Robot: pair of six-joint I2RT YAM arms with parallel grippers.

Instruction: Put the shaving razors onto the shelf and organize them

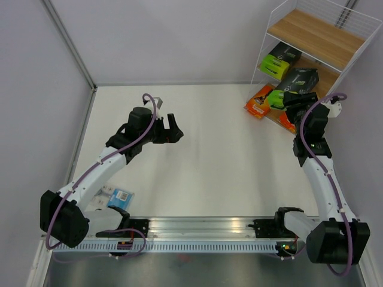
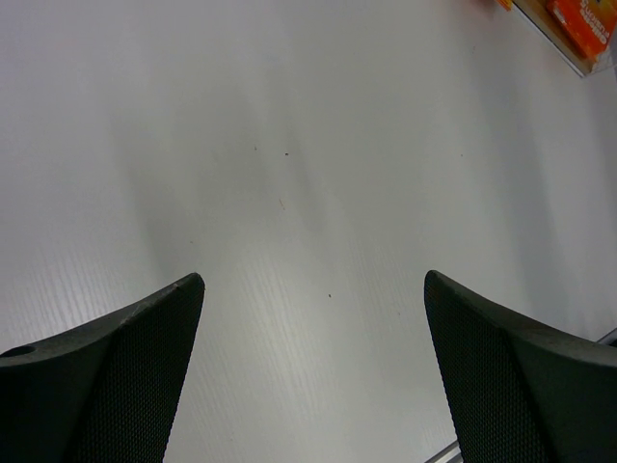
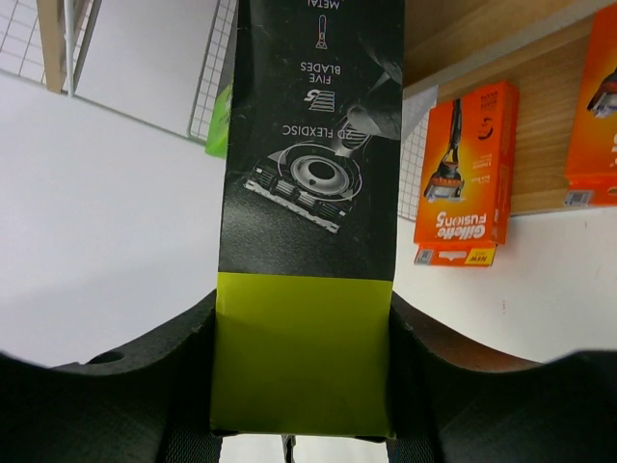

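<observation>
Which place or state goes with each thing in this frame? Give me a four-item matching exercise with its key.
Things:
1. left claw
2. right claw
3. blue blister pack
4. orange packs

Places or states:
A. on the lowest board of the shelf
B. open above the bare table
C. lying flat on the table, far from the shelf
D. shut on a black box with a lime-green end

Pairs: 1-B, 2-D, 3-C, 4-A.

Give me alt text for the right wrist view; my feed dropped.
The right gripper clamps the lime-green end of a black razor box, pointing toward the white wire shelf. Behind it, an orange Gillette Fusion pack and a second orange pack sit on a wooden board.
</observation>
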